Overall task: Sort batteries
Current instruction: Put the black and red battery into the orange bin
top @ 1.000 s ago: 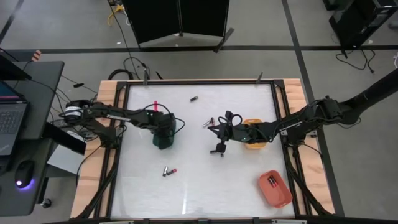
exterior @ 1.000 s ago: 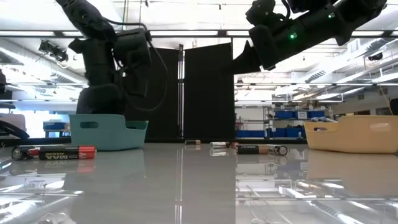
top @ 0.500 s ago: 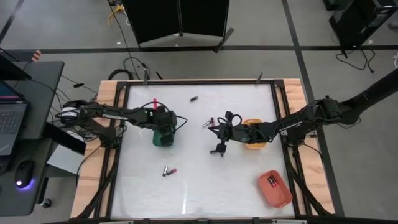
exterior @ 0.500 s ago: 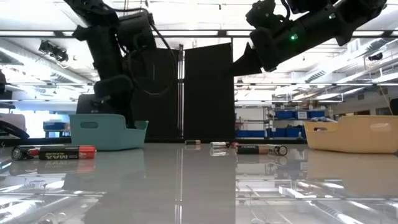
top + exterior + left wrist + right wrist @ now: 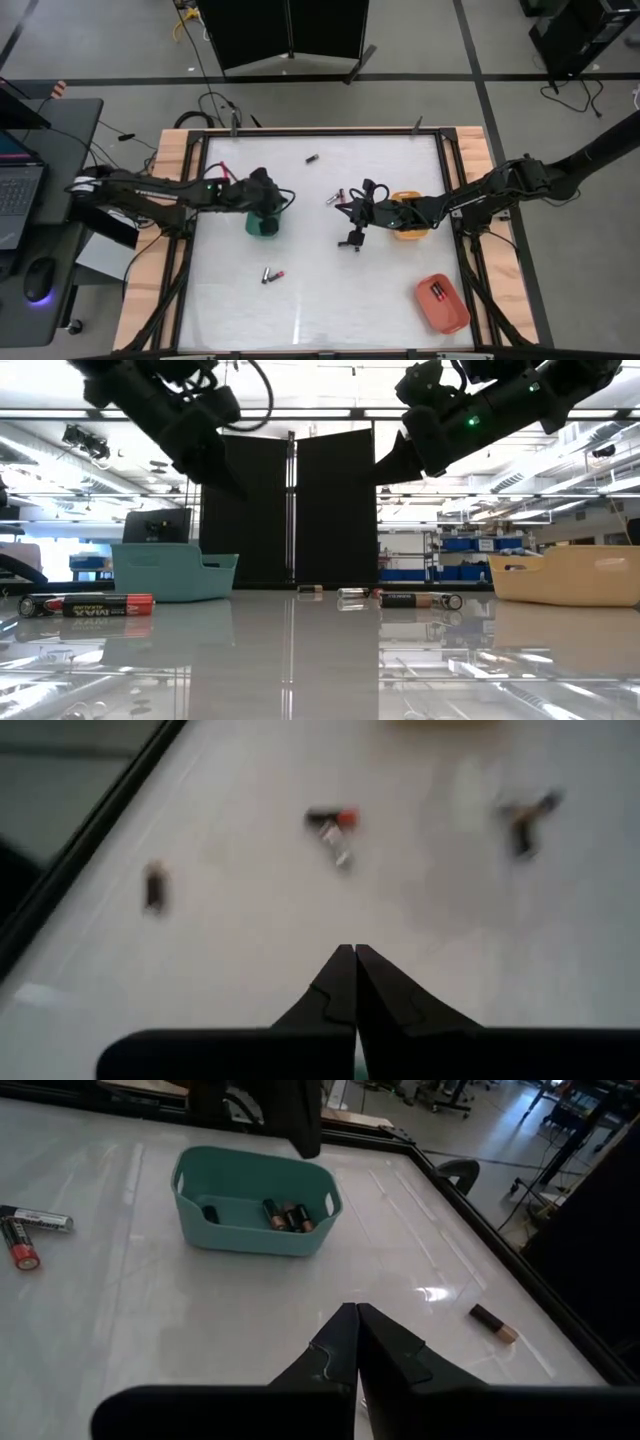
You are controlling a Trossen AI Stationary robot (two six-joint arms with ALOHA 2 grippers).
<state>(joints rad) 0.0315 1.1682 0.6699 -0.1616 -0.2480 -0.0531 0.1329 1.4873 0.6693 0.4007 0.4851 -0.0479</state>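
My left gripper (image 5: 278,197) hangs shut and empty above the green tray (image 5: 262,224). In the right wrist view its fingers (image 5: 302,1125) stand over that tray (image 5: 258,1200), which holds several batteries (image 5: 285,1216). My right gripper (image 5: 346,210), shut and empty, hovers mid-table beside the yellow tray (image 5: 410,222). Loose batteries lie flat on the table: a pair (image 5: 272,274) toward the near edge, two (image 5: 333,198) by my right gripper, and one (image 5: 312,158) toward the far edge. Both wrist views show closed fingertips, left (image 5: 354,955) and right (image 5: 357,1315).
A red tray (image 5: 442,303) with batteries inside sits near the table's near-right corner. The raised table frame (image 5: 195,230) runs around the white surface. Bare surface stretches between the green tray and the red tray.
My left gripper has risen out of the green tray and tipped from pointing down toward level, moving a little away from the table's left edge. The green tray and the loose batteries have stayed where they were.
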